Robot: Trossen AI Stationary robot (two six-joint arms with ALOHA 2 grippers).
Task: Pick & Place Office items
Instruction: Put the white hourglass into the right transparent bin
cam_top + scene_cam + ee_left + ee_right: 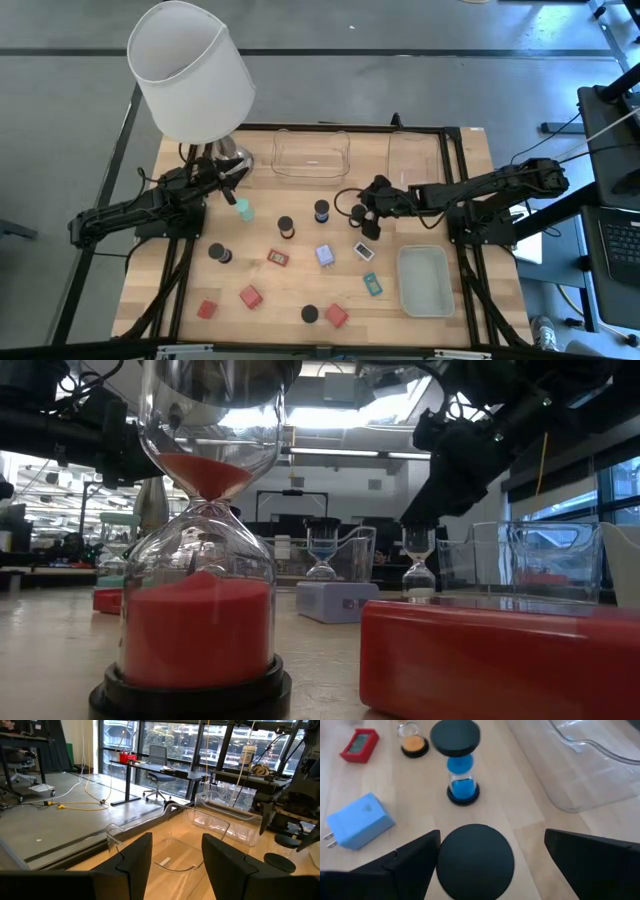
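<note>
My right gripper [492,834] hangs open over the table's middle [366,222], tipped downward. Its fingers stand on either side of a small hourglass's round black top [475,860], which lies nearer one finger. Beyond it stand a blue-sand hourglass [461,770], an orange-sand one [414,742], a lavender-blue cube [360,822] and a red block [360,745]. More black-capped hourglasses [218,253], red blocks [250,296] and flat teal [372,285] and white [363,251] pieces rest on the wood. My left gripper [238,178] waits level by the lamp base, fingers [135,865] a little apart, with nothing between them.
Two clear trays [311,152] [415,155] stand at the far edge, and a pale-green tray [424,280] at the near right. A big white-shaded lamp [190,70] rises at the far left. In the low view a red-sand hourglass [200,610] and a red block [500,655] stand close to the camera.
</note>
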